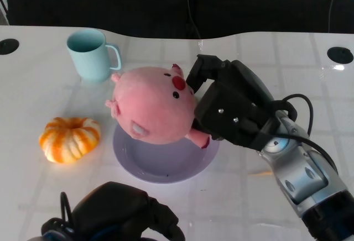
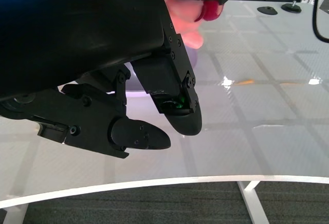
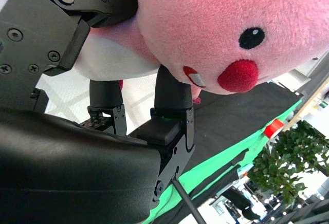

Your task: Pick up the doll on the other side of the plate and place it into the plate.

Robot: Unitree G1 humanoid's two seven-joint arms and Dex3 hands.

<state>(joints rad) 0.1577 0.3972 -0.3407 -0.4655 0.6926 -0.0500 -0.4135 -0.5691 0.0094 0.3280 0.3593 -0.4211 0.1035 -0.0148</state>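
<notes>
One table [image 1: 50, 80]: white, glossy, faintly gridded with pale lines, its far edge wavy against a dark background. Two round black grommets are set into it near the far corners, one at the left [image 1: 8, 46] and one at the right [image 1: 339, 54].

Two robot arms, silver forearms ending in black hands. The right hand [image 1: 229, 105] reaches in from the lower right and grasps the doll; in the right wrist view its fingers [image 3: 172, 88] press into the plush underside while another finger bears on the opposite side. The left hand [image 2: 154, 121] sits low at the near table edge, holding nothing, its fingers slightly apart above the bare tabletop in the left wrist view.

One doll [image 1: 155, 105]: a round plush pig, fuzzy pink fabric, with black bead eyes, a red snout, small stubby ears and limbs, and a grey patch on its side. It is held tilted over the far part of the plate, covering the far rim; whether it touches the plate cannot be told.

One plate [image 1: 166, 166]: round, shallow, smooth, pale lavender, near the middle of the table.

One pumpkin [image 1: 69, 139]: small, squat, ribbed, orange streaked with white, lying left of the plate, apart from it.

One mug [image 1: 88, 54]: cylindrical, smooth, light teal, upright, handle to its right, standing beyond the pumpkin and near the doll's ear.
</notes>
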